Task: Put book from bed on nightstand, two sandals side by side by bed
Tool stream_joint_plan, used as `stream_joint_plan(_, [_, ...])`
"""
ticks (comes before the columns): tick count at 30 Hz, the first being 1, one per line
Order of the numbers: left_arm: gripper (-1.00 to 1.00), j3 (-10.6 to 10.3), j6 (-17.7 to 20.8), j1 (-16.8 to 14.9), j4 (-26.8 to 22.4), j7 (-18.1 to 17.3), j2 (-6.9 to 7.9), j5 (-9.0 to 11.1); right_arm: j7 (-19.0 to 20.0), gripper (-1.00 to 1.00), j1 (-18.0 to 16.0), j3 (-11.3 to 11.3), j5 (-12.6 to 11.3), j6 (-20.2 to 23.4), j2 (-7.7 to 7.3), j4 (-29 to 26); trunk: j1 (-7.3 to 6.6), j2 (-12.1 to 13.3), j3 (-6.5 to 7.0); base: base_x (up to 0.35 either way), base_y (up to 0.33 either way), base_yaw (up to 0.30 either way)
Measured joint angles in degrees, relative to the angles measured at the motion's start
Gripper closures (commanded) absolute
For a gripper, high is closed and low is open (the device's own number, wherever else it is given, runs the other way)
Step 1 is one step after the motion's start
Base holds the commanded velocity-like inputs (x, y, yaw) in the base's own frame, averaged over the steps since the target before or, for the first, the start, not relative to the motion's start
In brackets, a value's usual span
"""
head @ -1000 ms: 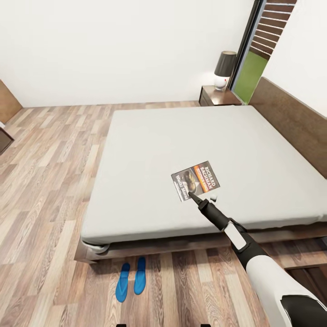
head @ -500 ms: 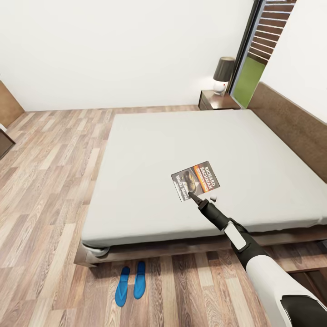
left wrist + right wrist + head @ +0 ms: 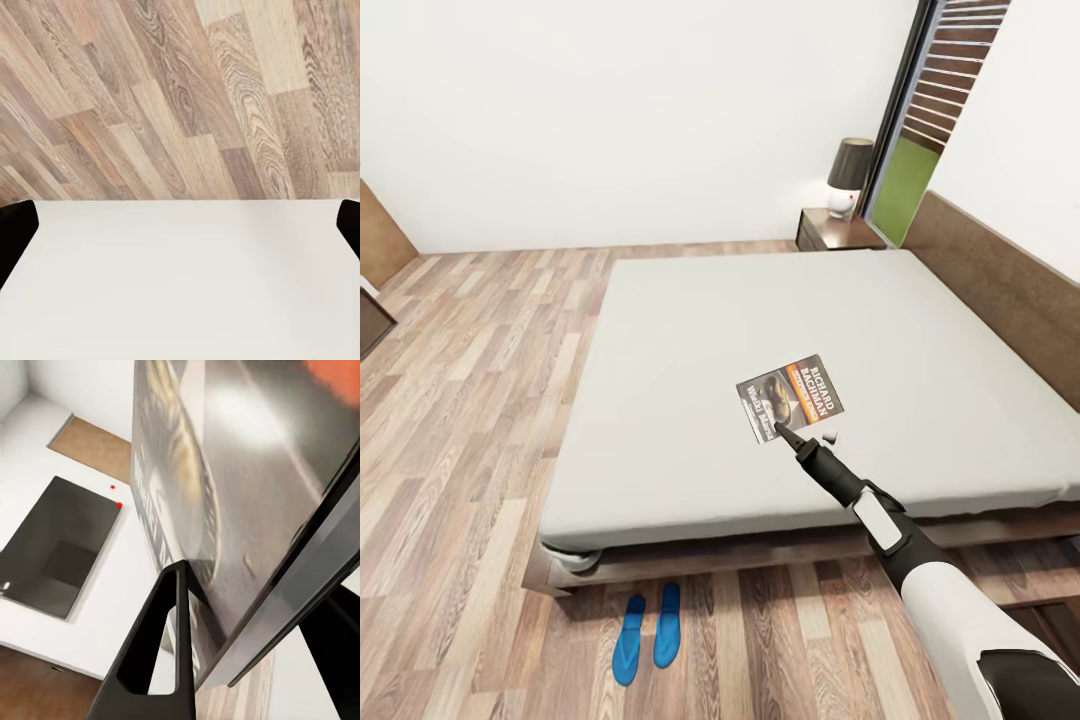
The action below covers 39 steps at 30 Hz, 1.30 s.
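In the head view the book (image 3: 792,397), dark grey with an orange band, hangs just above the pale mattress of the bed (image 3: 680,330), pinched at its near edge by my right gripper (image 3: 781,431). The right wrist view shows the book's cover (image 3: 247,472) close up, with a black finger (image 3: 161,660) pressed to it. Two blue sandals (image 3: 647,637) lie side by side on the floor at the bed's near left corner. A dark nightstand (image 3: 830,232) stands at the bed's far corner. My left gripper (image 3: 180,229) is open over the wood floor, with nothing between its fingers.
A lamp (image 3: 850,175) with a dark shade stands on the nightstand. The brown headboard (image 3: 1000,280) runs along the bed's right side, with a tall window (image 3: 920,130) behind it. A dark cabinet (image 3: 368,320) sits at the left edge. Wood floor stretches left of the bed.
The whole head view has shifted, so the camera has moved: bed and sandals sit a little lower in the picture. My right gripper stays shut on the book at the same spot in the picture.
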Motion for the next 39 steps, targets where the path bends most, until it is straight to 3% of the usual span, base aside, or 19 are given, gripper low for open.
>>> stream_joint_plan(27, [-1.0, 0.0, -0.05, 0.0, 0.0, -0.02, 0.0, 0.0, 0.02, 1.0, 0.03, 0.06, 0.02, -0.12, 0.05, 0.0, 0.0, 0.0, 2.44, 0.0, 0.0, 0.0])
stream_joint_plan(39, [-1.0, 0.0, -0.16, 0.0, 0.0, -0.01, 0.0, 0.0, -0.09, 1.0, 0.0, 0.01, 0.03, -0.12, -0.07, 0.01, 0.0, 0.01, 2.67, 0.0, 0.0, 0.0])
